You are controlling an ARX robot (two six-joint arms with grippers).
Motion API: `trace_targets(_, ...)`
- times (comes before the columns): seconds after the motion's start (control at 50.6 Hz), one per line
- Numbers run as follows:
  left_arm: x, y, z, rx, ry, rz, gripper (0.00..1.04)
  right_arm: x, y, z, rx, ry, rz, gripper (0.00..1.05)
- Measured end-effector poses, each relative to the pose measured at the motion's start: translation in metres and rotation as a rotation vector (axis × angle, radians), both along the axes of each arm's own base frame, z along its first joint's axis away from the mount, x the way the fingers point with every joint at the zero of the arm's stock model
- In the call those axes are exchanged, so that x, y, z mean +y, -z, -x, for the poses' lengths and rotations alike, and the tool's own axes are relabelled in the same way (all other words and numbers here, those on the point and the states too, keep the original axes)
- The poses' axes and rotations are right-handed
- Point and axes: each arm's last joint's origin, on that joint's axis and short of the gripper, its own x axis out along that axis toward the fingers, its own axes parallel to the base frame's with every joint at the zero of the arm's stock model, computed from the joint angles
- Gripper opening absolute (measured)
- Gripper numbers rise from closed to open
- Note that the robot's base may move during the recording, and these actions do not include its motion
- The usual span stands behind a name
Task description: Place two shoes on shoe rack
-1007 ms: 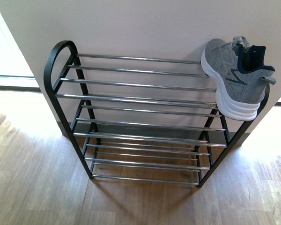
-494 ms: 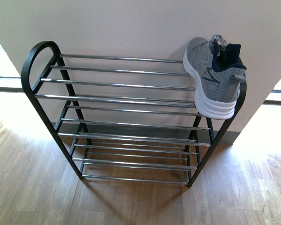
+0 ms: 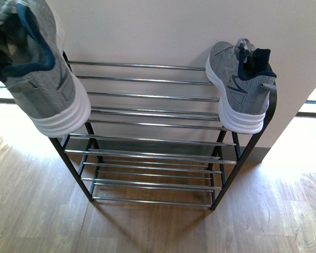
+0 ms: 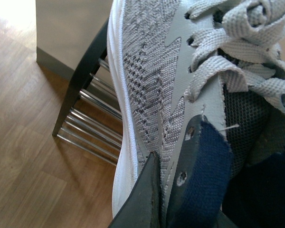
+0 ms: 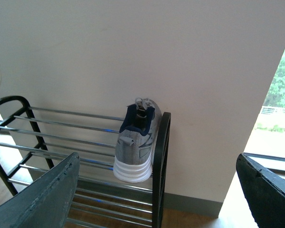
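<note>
In the front view: shoe rack [image 3: 147, 112] stands on the wood floor [image 3: 147, 232], backed against the wall [image 3: 163, 31]. Racked shoe [image 3: 241, 87] sits on the top tier at the rack's right end. Its toe points toward the wall, its heel is at the front edge, and it is right beside the right side arch. Held shoe [image 3: 39, 68] is in the air at upper left, in front of the rack's left end, with the white sole facing down and to the right. Can't tell whether it touches the bars.

Left wrist view: left hand [image 4: 167, 209] is clamped on the held shoe at the navy collar. One dark finger [image 4: 145, 199] presses the outside of the grey knit upper; the other is hidden by the lining. The rack's black frame and chrome bars show beyond the sole, with floor beneath.

Right wrist view: right hand [image 5: 156, 161] has its fingers spread wide apart, back from the rack. Racked shoe is seen heel-on, upright on the top bars, just beside the arch.
</note>
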Motion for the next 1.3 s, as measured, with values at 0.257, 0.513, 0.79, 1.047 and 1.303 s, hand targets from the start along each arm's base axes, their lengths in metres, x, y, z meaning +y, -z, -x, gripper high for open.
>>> trace_targets(0.257, -0.044, 0.019, -0.06, 0.112, 0.108, 0.034, 0.02, 0.0, 0.0, 0.0, 0.0, 0.0, 0.0, 0.96)
trace_targets(0.513, -0.096, 0.03, -0.098, 0.173, 0.229, 0.056, 0.02, 0.0, 0.0, 0.0, 0.0, 0.0, 0.0, 0.95)
trace_targets(0.79, -0.161, 0.039, -0.116, 0.242, 0.375, 0.05, 0.02, 0.0, 0.0, 0.0, 0.0, 0.0, 0.0, 0.95)
trace_targets(1.047, -0.195, 0.035, -0.12, 0.217, 0.506, 0.004, 0.02, 0.0, 0.0, 0.0, 0.0, 0.0, 0.0, 0.96)
trace_targets(1.303, -0.194, 0.048, -0.128, 0.228, 0.514, -0.029, 0.02, 0.0, 0.0, 0.0, 0.0, 0.0, 0.0, 0.96)
